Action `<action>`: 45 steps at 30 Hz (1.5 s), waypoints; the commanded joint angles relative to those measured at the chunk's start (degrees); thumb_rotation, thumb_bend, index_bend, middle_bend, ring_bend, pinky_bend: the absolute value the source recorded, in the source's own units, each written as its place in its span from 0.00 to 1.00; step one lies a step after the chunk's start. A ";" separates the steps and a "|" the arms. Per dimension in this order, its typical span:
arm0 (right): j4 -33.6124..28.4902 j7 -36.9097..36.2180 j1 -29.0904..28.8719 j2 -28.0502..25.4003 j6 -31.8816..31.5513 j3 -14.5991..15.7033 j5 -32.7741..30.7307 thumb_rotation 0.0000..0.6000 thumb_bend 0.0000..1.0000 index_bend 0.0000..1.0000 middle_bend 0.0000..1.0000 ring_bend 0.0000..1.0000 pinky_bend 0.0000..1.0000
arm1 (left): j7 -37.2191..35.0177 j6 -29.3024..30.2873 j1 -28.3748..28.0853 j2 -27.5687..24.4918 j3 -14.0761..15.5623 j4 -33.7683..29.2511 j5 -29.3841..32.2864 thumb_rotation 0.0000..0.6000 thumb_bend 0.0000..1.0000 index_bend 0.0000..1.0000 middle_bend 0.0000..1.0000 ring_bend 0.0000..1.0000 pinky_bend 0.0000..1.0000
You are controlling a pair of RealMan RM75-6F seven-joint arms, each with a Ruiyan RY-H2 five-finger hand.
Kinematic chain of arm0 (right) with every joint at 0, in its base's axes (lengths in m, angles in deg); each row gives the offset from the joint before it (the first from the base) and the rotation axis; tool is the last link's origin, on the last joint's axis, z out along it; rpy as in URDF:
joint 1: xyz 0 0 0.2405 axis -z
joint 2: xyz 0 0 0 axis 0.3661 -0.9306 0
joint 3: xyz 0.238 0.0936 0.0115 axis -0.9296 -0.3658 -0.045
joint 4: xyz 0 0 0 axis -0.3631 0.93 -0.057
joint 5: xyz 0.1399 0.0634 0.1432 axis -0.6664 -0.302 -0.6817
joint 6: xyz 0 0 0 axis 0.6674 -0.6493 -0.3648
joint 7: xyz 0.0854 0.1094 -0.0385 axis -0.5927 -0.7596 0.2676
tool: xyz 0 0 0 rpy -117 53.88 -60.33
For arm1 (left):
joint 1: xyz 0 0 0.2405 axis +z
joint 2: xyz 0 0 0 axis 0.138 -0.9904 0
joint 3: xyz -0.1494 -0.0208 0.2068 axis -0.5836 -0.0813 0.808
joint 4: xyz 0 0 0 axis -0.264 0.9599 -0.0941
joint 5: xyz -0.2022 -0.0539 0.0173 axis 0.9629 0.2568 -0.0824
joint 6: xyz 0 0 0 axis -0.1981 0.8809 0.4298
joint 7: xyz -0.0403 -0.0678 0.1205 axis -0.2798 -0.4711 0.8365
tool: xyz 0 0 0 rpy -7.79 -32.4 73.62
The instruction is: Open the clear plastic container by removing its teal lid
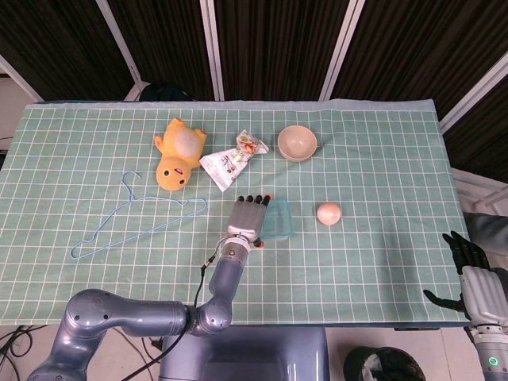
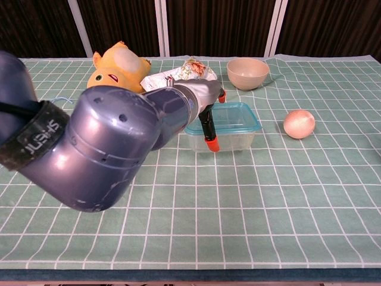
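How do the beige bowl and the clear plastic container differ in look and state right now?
The beige bowl is round and opaque; the clear plastic container is rectangular and see-through. The bowl stands open with no lid, while the container wears a teal lid. The bowl sits untouched near the far edge; the container has the left hand over its left side. Both rest upright on the green checked cloth.

Container point(image 2: 229, 134) sitting mid-table point(image 1: 381, 262), lid point(image 2: 229, 119) lying on it. Left hand point(image 1: 247, 218) lying over container's left part. Ball point(image 1: 329, 213) lying right of container. Bowl point(image 1: 297, 143) sitting behind it. Packet point(image 1: 232, 161) lying left of bowl, duck point(image 1: 178, 153) left of packet. Hanger point(image 1: 131, 218) lying before duck. Right hand point(image 1: 470, 266) hanging off table's right edge.
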 commanded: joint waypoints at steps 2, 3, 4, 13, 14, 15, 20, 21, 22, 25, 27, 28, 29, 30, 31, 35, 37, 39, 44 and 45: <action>-0.11 0.17 -0.02 -0.11 0.12 0.09 0.06 1.00 0.22 0.00 0.00 0.00 0.00 | -3.22 -1.82 2.86 -3.55 5.52 -4.20 -7.49 1.00 0.07 0.18 0.26 0.23 0.40; -0.24 0.25 -0.02 -0.15 0.19 0.15 0.06 1.00 0.22 0.00 0.00 0.00 0.00 | -3.45 -2.27 3.47 -4.78 6.79 -5.46 -9.02 1.00 0.07 0.18 0.26 0.23 0.40; -0.32 0.30 -0.07 -0.22 0.34 0.17 -0.01 1.00 0.22 0.00 0.00 0.00 0.00 | -3.73 -2.61 4.14 -6.06 8.02 -6.76 -10.43 1.00 0.07 0.18 0.26 0.23 0.40; -2.01 2.65 -0.29 -0.59 0.03 0.34 0.78 1.00 0.22 0.00 0.00 0.00 0.00 | -9.12 -6.38 8.82 -15.19 15.91 -13.76 -21.81 1.00 0.07 0.18 0.26 0.23 0.40; -2.27 3.07 -0.35 -0.58 -0.09 0.35 1.01 1.00 0.22 0.00 0.00 0.00 0.00 | -10.18 -6.77 9.23 -15.69 16.33 -13.92 -22.96 1.00 0.07 0.18 0.26 0.23 0.40; -2.44 3.47 -0.42 -0.55 -0.13 0.39 1.26 1.00 0.22 0.00 0.00 0.00 0.00 | -10.84 -6.95 9.52 -15.93 16.61 -13.95 -23.57 1.00 0.07 0.18 0.26 0.23 0.40; -4.10 5.89 -1.03 0.35 0.15 0.64 2.19 1.00 0.22 0.00 0.00 0.00 0.00 | -15.45 -8.01 11.10 -16.34 18.03 -13.37 -27.98 1.00 0.07 0.18 0.26 0.23 0.40; -4.49 6.34 -1.24 0.67 0.30 0.63 2.34 1.00 0.22 0.00 0.00 0.00 0.00 | -16.10 -8.20 11.24 -16.29 18.12 -13.21 -28.57 1.00 0.07 0.18 0.26 0.23 0.40; -5.03 7.13 -1.54 1.20 0.52 0.58 2.43 1.00 0.22 0.00 0.00 0.00 0.00 | -17.05 -8.49 11.40 -16.15 18.22 -12.93 -29.51 1.00 0.07 0.18 0.26 0.23 0.40; -6.86 10.32 -2.99 3.52 1.98 0.42 2.63 1.00 0.22 0.00 0.00 0.00 0.00 | -19.33 -9.91 11.42 -15.62 18.54 -11.89 -31.99 1.00 0.07 0.18 0.26 0.23 0.40; -7.82 12.32 -3.87 5.02 3.14 0.43 2.42 1.00 0.22 0.00 0.00 0.00 0.00 | -19.89 -10.86 11.13 -15.42 18.83 -11.22 -33.26 1.00 0.07 0.18 0.26 0.23 0.40; -8.27 13.49 -4.33 5.90 3.71 0.36 2.11 1.00 0.22 0.00 0.00 0.00 0.00 | -20.27 -11.32 11.00 -15.30 18.92 -10.95 -33.90 1.00 0.07 0.18 0.26 0.23 0.40; -8.68 14.75 -4.85 6.90 4.35 0.35 1.94 1.00 0.22 0.00 0.00 0.00 0.00 | -20.63 -11.63 10.90 -15.12 18.97 -10.79 -34.48 1.00 0.07 0.18 0.26 0.23 0.40; -8.90 15.60 -5.18 7.59 4.73 0.35 1.86 1.00 0.22 0.00 0.00 0.00 0.00 | -20.82 -11.84 10.84 -15.00 19.02 -10.70 -34.84 1.00 0.07 0.18 0.25 0.23 0.40; -9.20 16.45 -5.59 8.45 5.26 0.38 1.76 1.00 0.22 0.00 0.00 0.00 0.00 | -20.99 -12.09 10.75 -14.88 19.07 -10.63 -35.14 1.00 0.07 0.18 0.25 0.23 0.40; -10.20 19.64 -6.75 11.90 6.42 0.00 0.27 1.00 0.22 0.00 0.00 0.00 0.00 | -21.24 -13.06 10.42 -14.43 19.21 -10.16 -35.47 1.00 0.07 0.18 0.25 0.23 0.40; -10.51 20.89 -7.18 13.24 6.73 -0.17 -0.31 1.00 0.22 0.00 0.00 0.00 0.00 | -21.17 -13.31 10.31 -14.22 19.27 -9.91 -35.43 1.00 0.07 0.18 0.25 0.23 0.40; -10.83 22.29 -7.58 14.70 6.93 -0.24 -0.82 1.00 0.22 0.00 0.00 0.00 0.00 | -21.05 -13.42 10.24 -14.01 19.30 -9.75 -35.37 1.00 0.07 0.18 0.25 0.23 0.40; -11.52 24.87 -8.04 18.33 6.88 -0.04 -2.06 1.00 0.22 0.00 0.00 0.00 0.00 | -20.73 -13.44 10.14 -13.75 19.07 -10.08 -34.68 1.00 0.07 0.18 0.24 0.23 0.40; -11.59 25.33 -8.10 19.17 6.81 0.00 -2.34 1.00 0.22 0.00 0.00 0.00 0.00 | -20.62 -13.41 10.10 -13.73 19.01 -10.20 -34.55 1.00 0.07 0.18 0.24 0.23 0.40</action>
